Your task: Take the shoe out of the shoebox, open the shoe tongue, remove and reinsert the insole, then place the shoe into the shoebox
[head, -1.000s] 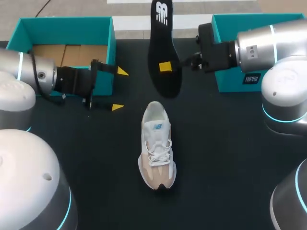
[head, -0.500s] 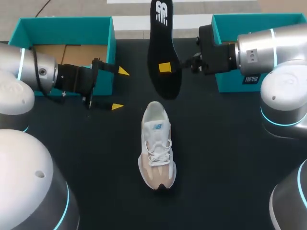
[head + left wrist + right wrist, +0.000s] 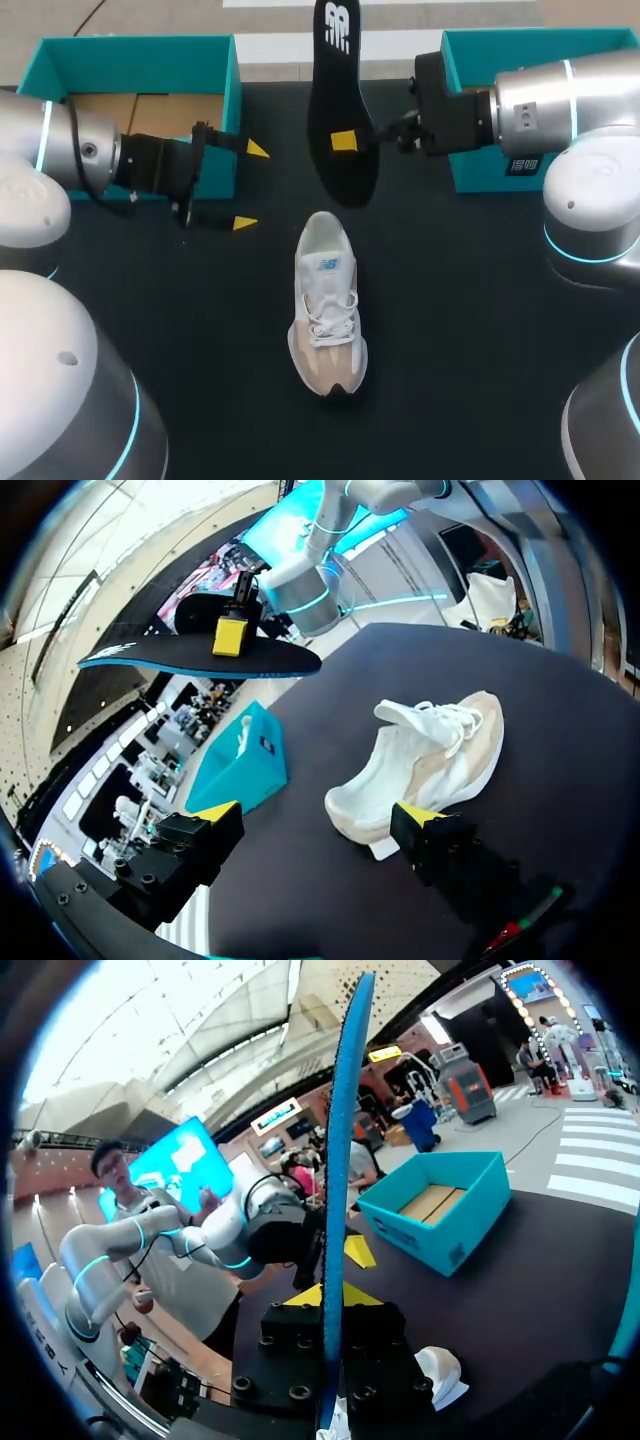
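A white and beige shoe [image 3: 328, 305] lies on the black table, toe toward me. Above and behind it hangs the black insole [image 3: 340, 110], roughly flat, with my right gripper [image 3: 346, 141] shut on its middle. In the right wrist view the insole [image 3: 350, 1110] stands edge-on between the right gripper [image 3: 328, 1300] fingers. My left gripper [image 3: 250, 187] stands open left of the shoe, nothing between its fingers. Ahead of the left gripper [image 3: 318, 815] in its own view lie the shoe [image 3: 420, 760] and the raised insole [image 3: 200, 655]. The teal shoebox [image 3: 135, 45] sits open at the back left.
A second teal box [image 3: 500, 45] stands at the back right, behind my right arm, and shows as a teal box [image 3: 238, 765] beyond the shoe in the left wrist view. The open shoebox [image 3: 440, 1205] has brown cardboard inside. Bare black table surrounds the shoe.
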